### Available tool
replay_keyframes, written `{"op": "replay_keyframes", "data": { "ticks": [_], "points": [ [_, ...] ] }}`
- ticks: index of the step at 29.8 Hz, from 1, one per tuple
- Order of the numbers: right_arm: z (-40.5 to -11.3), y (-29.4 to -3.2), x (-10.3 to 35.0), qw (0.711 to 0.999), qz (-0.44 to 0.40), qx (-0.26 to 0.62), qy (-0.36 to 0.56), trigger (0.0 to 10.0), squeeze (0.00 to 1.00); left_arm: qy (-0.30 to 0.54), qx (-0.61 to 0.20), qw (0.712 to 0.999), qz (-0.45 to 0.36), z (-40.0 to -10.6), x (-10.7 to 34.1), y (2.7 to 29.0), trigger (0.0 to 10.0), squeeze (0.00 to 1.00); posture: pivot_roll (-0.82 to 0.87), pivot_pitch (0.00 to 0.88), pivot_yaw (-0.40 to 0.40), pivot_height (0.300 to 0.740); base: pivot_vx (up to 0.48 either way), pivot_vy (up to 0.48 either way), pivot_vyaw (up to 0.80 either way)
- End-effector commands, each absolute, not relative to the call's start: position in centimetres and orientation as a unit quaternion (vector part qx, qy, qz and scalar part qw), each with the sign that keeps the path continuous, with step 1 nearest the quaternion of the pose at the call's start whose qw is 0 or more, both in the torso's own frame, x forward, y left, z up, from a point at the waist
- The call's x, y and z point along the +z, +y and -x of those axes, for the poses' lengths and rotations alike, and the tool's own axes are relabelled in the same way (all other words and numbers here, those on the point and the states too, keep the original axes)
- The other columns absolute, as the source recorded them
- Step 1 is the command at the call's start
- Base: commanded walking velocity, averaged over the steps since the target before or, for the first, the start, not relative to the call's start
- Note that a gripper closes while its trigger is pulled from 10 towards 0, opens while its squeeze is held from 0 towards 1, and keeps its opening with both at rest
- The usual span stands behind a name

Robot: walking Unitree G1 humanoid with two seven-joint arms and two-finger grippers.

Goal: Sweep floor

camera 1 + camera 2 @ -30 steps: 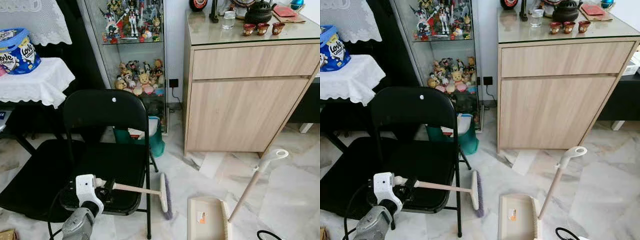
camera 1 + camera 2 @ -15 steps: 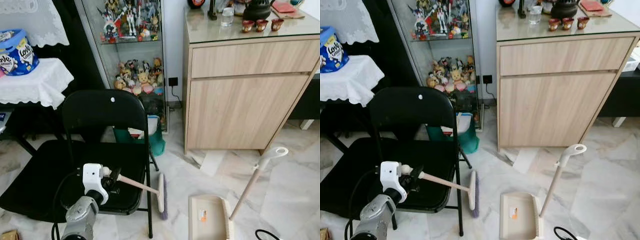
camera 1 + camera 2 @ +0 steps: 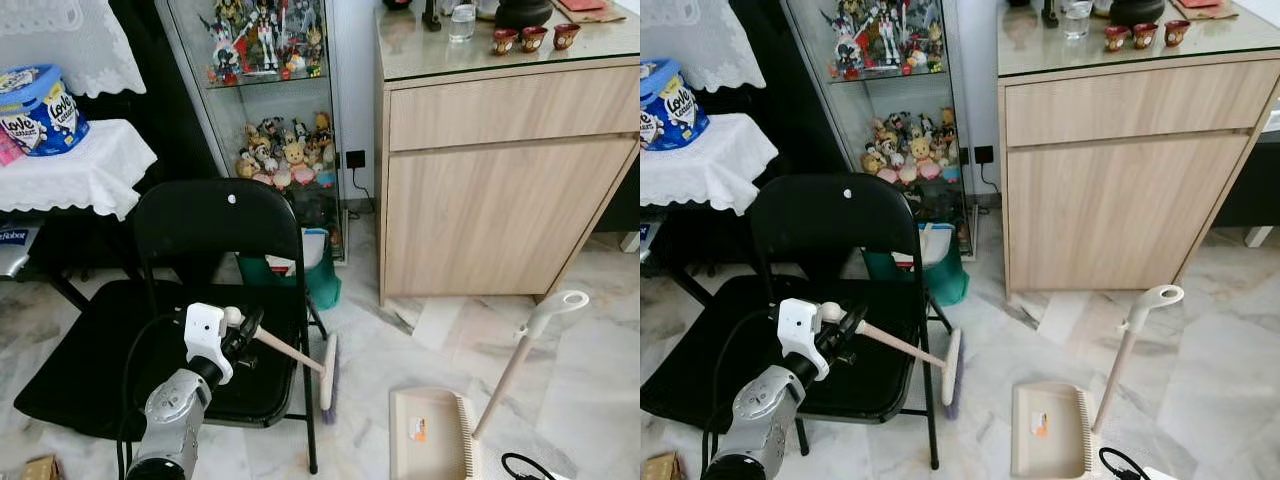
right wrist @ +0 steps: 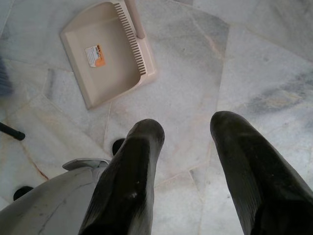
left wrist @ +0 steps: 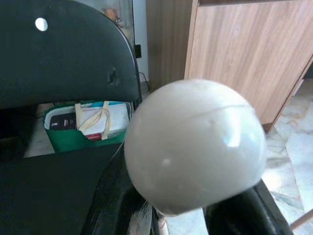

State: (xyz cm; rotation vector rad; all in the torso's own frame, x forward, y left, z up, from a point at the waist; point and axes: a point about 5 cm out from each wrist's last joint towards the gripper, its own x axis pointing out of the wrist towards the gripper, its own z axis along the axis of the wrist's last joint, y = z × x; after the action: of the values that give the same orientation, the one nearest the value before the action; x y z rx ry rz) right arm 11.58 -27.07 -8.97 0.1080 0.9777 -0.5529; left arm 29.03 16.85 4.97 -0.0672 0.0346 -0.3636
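Observation:
My left gripper (image 3: 245,335) is shut on the pale wooden broom handle (image 3: 290,352) near its round white end (image 5: 193,147), above the seat of a black folding chair (image 3: 215,230). The handle slopes down to the broom head (image 3: 327,372), which stands on edge at the floor beside the chair's front leg. A beige dustpan (image 3: 430,435) lies flat on the marble floor to the right of the broom head, its long handle (image 3: 530,350) leaning up to the right. My right gripper (image 4: 183,129) hangs open over bare floor, with the dustpan (image 4: 105,49) ahead of it.
A wooden cabinet (image 3: 490,190) stands at the back right and a glass display case (image 3: 270,100) of figurines behind the chair. A green bag (image 3: 310,280) sits at the case's foot. A cloth-covered table (image 3: 70,170) with a blue tub (image 3: 40,105) is on the left.
My left gripper has risen and moved right over the chair seat, so the handle slopes more steeply. The broom head has drawn in toward the chair leg, away from the dustpan. The camera shifted slightly.

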Motion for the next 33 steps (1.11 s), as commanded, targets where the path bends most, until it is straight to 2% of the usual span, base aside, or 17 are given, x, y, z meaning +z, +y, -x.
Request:
{"op": "replay_keyframes", "data": {
  "ticks": [1,2,12,20,26,29,31,33],
  "points": [
    [-11.2,-26.6,-9.2,0.841,-0.060,-0.266,0.468,10.0,0.00,0.020,-0.170,0.985,0.006,-28.9,5.3,18.0,6.9,0.00,-0.20,0.000,0.164,0.740,0.000,0.000,0.00],
    [-11.2,-26.6,-9.2,0.840,-0.060,-0.266,0.468,10.0,0.00,0.021,-0.168,0.986,0.005,-28.9,5.3,18.1,10.0,0.00,-0.20,0.000,0.164,0.740,0.000,0.000,0.00],
    [-11.0,-26.6,-9.3,0.840,-0.059,-0.265,0.470,10.0,0.00,0.044,-0.167,0.985,0.018,-28.6,4.9,18.2,10.0,0.00,-0.21,0.000,0.163,0.740,0.000,0.000,0.00],
    [-11.4,-27.1,-9.0,0.846,-0.044,-0.268,0.459,10.0,0.00,0.052,-0.120,0.990,0.044,-28.2,4.1,19.0,10.0,0.00,-0.22,0.000,0.158,0.740,0.000,0.000,0.00],
    [-12.7,-28.5,-7.8,0.870,-0.022,-0.276,0.408,10.0,0.00,0.069,-0.101,0.992,0.041,-27.9,3.3,19.4,10.0,0.00,-0.24,0.000,0.163,0.740,0.000,0.000,0.00],
    [-13.7,-28.9,-6.8,0.895,0.008,-0.261,0.360,10.0,0.00,0.075,-0.090,0.992,0.041,-27.8,2.9,19.5,10.0,0.00,-0.25,0.000,0.159,0.740,0.000,0.000,0.00],
    [-13.7,-28.9,-6.7,0.901,0.012,-0.256,0.350,10.0,0.00,0.077,-0.088,0.992,0.040,-27.8,2.9,19.6,10.0,0.00,-0.26,0.000,0.158,0.740,0.000,0.000,0.00],
    [-14.1,-28.9,-5.7,0.924,0.029,-0.247,0.292,10.0,0.00,0.080,-0.080,0.993,0.040,-27.8,2.7,19.8,10.0,0.00,-0.26,0.000,0.158,0.740,0.000,0.000,0.00]
  ]
}}
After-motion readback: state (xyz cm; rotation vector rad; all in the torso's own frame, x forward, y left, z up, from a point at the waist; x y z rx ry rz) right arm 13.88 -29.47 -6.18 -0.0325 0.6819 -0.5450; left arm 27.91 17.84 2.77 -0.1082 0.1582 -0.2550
